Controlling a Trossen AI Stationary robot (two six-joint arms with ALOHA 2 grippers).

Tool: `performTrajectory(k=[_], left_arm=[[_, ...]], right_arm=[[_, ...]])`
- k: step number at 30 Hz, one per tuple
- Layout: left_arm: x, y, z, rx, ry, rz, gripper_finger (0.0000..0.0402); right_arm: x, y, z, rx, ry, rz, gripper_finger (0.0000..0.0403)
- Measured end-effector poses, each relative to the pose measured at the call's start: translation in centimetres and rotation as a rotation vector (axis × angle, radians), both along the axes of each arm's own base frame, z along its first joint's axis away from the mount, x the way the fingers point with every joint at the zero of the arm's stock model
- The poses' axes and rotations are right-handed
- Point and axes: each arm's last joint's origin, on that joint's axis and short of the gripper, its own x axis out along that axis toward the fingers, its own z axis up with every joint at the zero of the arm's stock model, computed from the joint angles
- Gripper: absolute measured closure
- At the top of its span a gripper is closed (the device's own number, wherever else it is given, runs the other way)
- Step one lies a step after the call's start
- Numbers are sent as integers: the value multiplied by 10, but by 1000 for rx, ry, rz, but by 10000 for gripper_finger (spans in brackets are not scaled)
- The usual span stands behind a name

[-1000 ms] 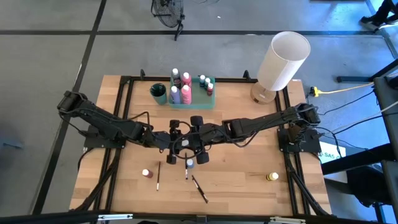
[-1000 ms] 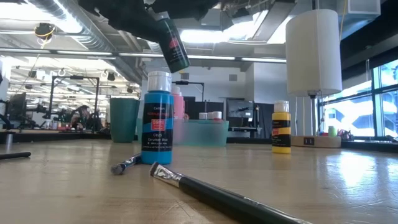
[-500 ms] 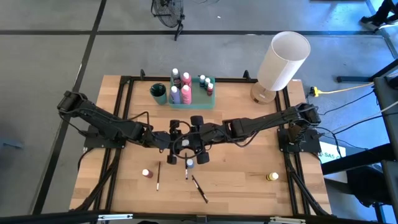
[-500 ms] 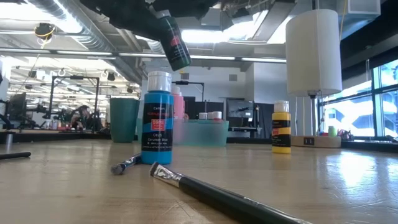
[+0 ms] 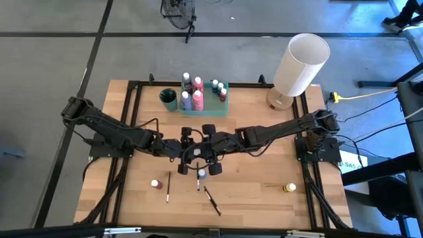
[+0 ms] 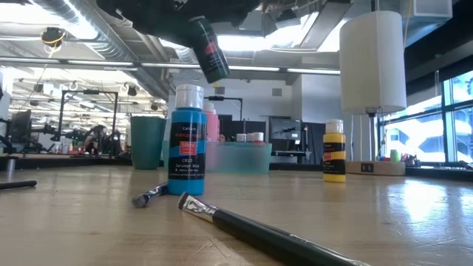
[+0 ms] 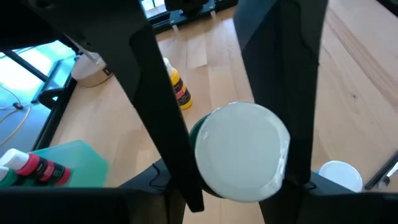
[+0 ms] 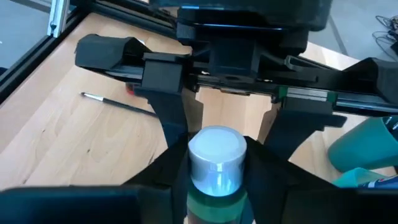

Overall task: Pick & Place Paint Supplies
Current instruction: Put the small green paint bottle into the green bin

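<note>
Green bottle (image 6: pixel 208 49), white-capped, hangs tilted over mid-table, left gripper (image 7: pixel 239 158) and right gripper (image 8: pixel 217 163) each clamped on it. Blue bottle (image 6: pixel 185 142) stands below on pale wooden table (image 5: pixel 258 192); workshop behind.

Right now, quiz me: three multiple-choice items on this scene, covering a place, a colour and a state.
1. Where is the yellow bottle?
A. In the tray
B. Standing alone on the table, on the right arm's side
C. In a gripper

2. What colour is the bottle standing under the grippers?
A. Blue
B. Pink
C. Purple

3. How is the green bottle?
A. Lying on the table
B. Upright in the tray
C. Held in the air, tilted

B: the yellow bottle stands apart on the table.
A: the low view shows a blue bottle.
C: the green bottle hangs tilted, with the left gripper and right gripper shut on it.
</note>
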Motion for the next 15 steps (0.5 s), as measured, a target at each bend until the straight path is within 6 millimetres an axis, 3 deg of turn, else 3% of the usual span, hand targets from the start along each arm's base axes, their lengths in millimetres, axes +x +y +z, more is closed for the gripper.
performTrajectory(k=[15], left_arm=[[-1,0,-2,-2,15,7,254]], right_arm=[[1,0,-3,-20,7,7,287]])
